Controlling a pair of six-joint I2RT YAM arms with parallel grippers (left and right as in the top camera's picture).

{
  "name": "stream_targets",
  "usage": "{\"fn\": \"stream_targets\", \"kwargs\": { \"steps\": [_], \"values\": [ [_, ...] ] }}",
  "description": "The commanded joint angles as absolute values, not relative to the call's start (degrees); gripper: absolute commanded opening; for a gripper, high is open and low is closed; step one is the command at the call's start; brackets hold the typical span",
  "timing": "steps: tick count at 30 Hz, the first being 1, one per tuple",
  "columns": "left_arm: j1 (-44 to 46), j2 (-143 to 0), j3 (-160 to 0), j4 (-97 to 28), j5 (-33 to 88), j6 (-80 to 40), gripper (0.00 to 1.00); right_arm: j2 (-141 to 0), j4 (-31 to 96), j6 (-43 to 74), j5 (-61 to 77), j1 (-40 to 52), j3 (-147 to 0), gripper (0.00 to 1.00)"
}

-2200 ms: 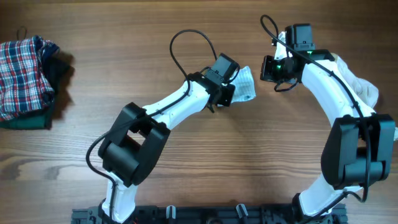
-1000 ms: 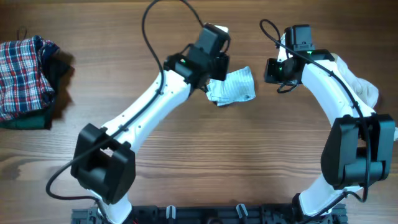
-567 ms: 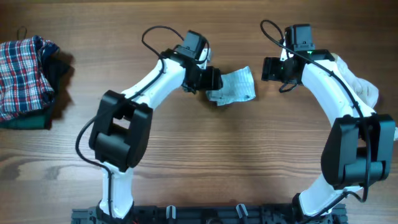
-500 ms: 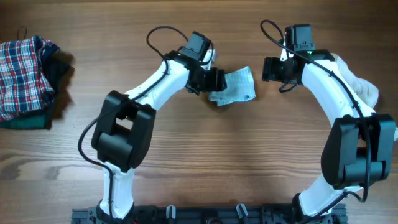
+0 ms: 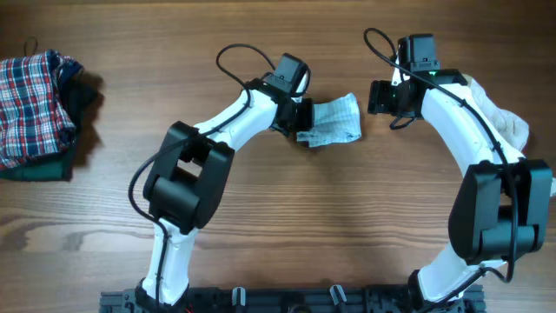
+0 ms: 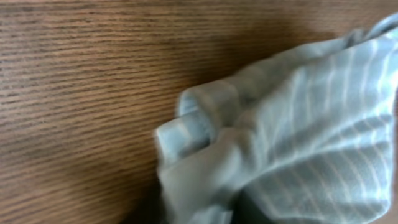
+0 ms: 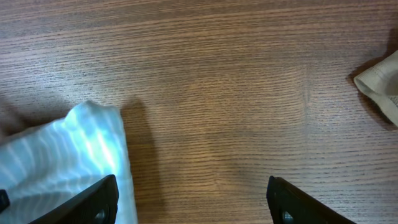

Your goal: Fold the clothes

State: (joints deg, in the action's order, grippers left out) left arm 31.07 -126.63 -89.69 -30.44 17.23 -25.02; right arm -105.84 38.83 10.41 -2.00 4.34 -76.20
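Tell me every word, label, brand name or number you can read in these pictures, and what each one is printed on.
None: no view shows any readable text.
The striped cloth, the plaid clothes, the beige cloth, the wooden table, the left arm and the right arm show no print, label or number.

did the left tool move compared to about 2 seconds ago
Yes. The left tool has shifted a little, and is at the left edge of the striped cloth.
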Motion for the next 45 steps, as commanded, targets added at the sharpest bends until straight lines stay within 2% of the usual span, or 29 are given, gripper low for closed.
{"fn": "stream_targets", "kwargs": {
  "steps": [1,4,8,10,11,12,13,14,19,28,30,31,33,34,40,42,45],
  "values": [
    [32.58,-130.19,-88.99,-30.94,16.6,-25.93,0.17,-106.74,39.29,10.46,-2.96,4.21,-75.61,0.76],
    [32.49,-130.06,-89.08,-30.98,16.45,-25.71,0.04,-106.74,39.7,10.46,-2.96,4.21,-75.61,0.76],
    [30.68,-129.82,-89.97,-33.8,16.14,-25.69,0.04,-106.74,39.7,10.28,-1.67,4.21,-75.61,0.76],
    [29.74,-129.75,-90.04,-34.28,16.01,-24.49,0.04,-106.74,39.62,6.35,4.86,4.21,-75.61,0.69],
    [29.45,-129.73,-90.04,-34.35,16.01,-24.21,0.04,-106.74,39.62,3.77,8.25,4.21,-75.61,0.61],
    [29.32,-129.73,-90.04,-34.33,16.03,-24.23,0.04,-106.74,39.66,1.74,11.27,4.21,-75.61,0.47],
    [29.34,-129.73,-90.04,-34.33,16.03,-24.21,0.04,-106.74,39.66,1.28,12.99,4.21,-75.61,0.11],
    [29.39,-129.73,-90.04,-34.28,16.01,-24.21,0.04,-106.8,39.66,1.23,13.08,4.21,-75.61,0.04],
    [29.39,-129.73,-90.04,-34.09,16.01,-24.23,0.09,-109.43,39.94,-10.59,26.94,4.64,-75.59,0.04],
    [29.39,-129.73,-90.04,-34.02,16.49,-24.23,0.1,-123.0,39.24,-11.81,23.86,6.96,-75.44,0.04],
    [29.39,-129.73,-90.04,-32.97,19.7,-24.25,0.2,-123.39,39.24,-11.79,23.9,6.96,-75.44,0.04],
    [29.39,-129.73,-90.04,-32.38,21.39,-24.23,0.28,-123.39,39.24,-11.79,24.03,6.96,-75.44,0.04],
    [29.36,-129.73,-90.04,-30.59,26.0,-24.23,0.56,-123.39,39.24,-11.79,24.03,6.96,-75.44,0.04],
    [29.39,-129.73,-90.04,-30.35,27.7,-24.23,0.59,-123.39,39.24,-11.51,24.03,6.96,-75.44,0.04],
    [31.44,-129.75,-90.02,-29.71,29.58,-24.18,0.46,-123.39,39.07,-10.98,24.03,6.96,-75.44,0.04],
    [32.36,-129.75,-90.02,-29.08,29.52,-21.37,0.31,-123.39,38.83,-10.35,24.03,6.96,-75.44,0.04],
    [32.29,-129.75,-90.02,-29.06,29.32,-19.51,0.04,-123.39,38.83,-10.33,24.05,6.96,-75.44,0.04]
  ]
}}
